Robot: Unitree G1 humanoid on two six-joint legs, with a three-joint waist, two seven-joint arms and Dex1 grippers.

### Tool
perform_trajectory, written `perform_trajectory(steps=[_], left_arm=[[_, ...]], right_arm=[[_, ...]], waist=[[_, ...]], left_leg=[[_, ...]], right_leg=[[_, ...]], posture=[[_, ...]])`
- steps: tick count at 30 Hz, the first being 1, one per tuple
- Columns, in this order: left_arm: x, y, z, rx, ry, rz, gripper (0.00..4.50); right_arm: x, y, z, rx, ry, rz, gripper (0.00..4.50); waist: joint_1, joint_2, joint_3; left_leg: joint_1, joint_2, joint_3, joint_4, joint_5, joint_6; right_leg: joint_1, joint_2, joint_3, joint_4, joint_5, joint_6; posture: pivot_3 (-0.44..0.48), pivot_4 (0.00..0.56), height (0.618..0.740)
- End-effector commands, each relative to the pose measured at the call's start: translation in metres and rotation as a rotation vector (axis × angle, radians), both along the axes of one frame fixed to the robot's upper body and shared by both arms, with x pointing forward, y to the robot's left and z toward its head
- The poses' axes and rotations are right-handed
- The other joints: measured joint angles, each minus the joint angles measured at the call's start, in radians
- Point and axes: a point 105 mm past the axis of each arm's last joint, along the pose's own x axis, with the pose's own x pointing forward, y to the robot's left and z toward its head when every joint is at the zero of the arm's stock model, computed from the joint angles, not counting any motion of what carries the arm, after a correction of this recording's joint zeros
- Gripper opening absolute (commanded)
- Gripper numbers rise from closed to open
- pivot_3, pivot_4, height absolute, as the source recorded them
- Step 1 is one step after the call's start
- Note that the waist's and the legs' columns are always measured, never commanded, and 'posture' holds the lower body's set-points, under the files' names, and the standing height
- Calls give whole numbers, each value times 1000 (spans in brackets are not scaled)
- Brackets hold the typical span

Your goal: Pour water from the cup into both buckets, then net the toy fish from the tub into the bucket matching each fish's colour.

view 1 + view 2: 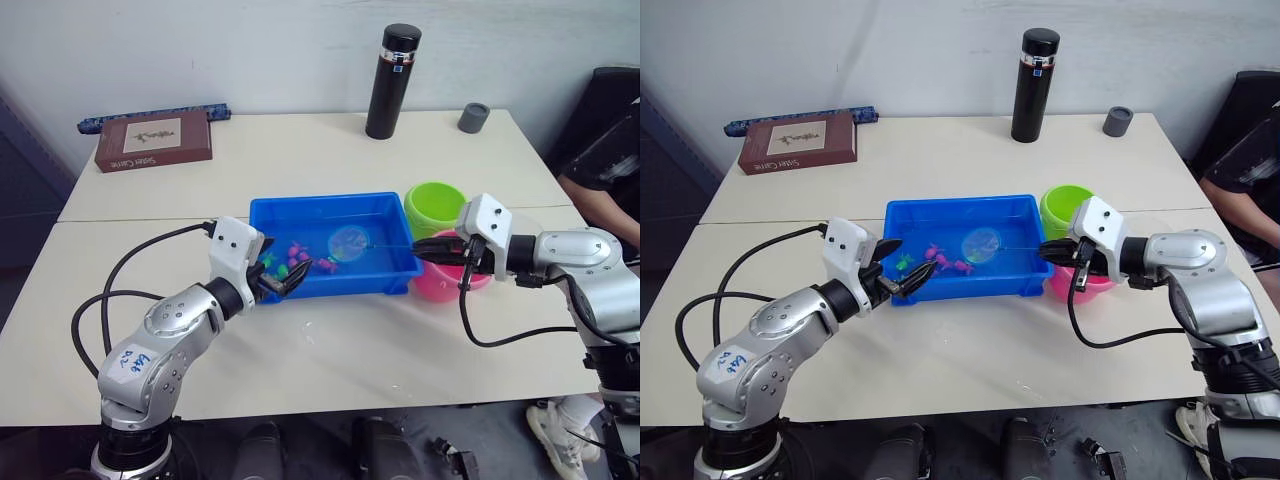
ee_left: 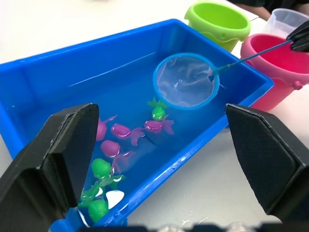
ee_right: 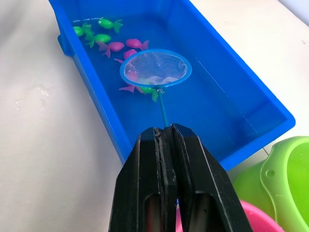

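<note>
Net (image 3: 155, 69) hoop over tub (image 3: 231, 87), handle pinched in right gripper (image 3: 163, 133).

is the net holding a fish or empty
Empty: the light blue-rimmed round net shows bare clear mesh, while the tiny pink and green plastic fish float in the blue tub.

My right gripper (image 1: 424, 249) sits over the near bucket (image 1: 441, 283), with the far bucket (image 1: 434, 203) just behind it. The tub (image 1: 268, 210) lies to its left, the net (image 1: 347, 243) inside it. The fish (image 2: 126, 141) lie beyond the net, nearer my left gripper (image 1: 282, 275) at the tub's left front corner.
</note>
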Motion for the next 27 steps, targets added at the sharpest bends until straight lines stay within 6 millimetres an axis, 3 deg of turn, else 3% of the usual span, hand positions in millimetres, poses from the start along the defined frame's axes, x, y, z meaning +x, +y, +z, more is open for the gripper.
perform_trajectory(steps=[1,9,27], left_arm=[[-5,-5,9,2,-43,-14,4484],[-6,-6,6,-6,-37,-9,4484],[-7,-9,6,-18,-42,-4,4484]], right_arm=[[2,-3,-1,-28,-32,9,0],[9,-10,-17,-83,-37,11,0],[16,-4,-25,-78,-27,38,0]], waist=[[0,0,0],[0,0,0],[-1,0,0]], left_leg=[[0,0,0,0,0,0],[0,0,0,0,0,0],[1,0,0,0,0,0]], right_leg=[[0,0,0,0,0,0],[0,0,0,0,0,0],[1,0,0,0,0,0]], posture=[[0,150,740],[0,150,740],[0,150,740]])
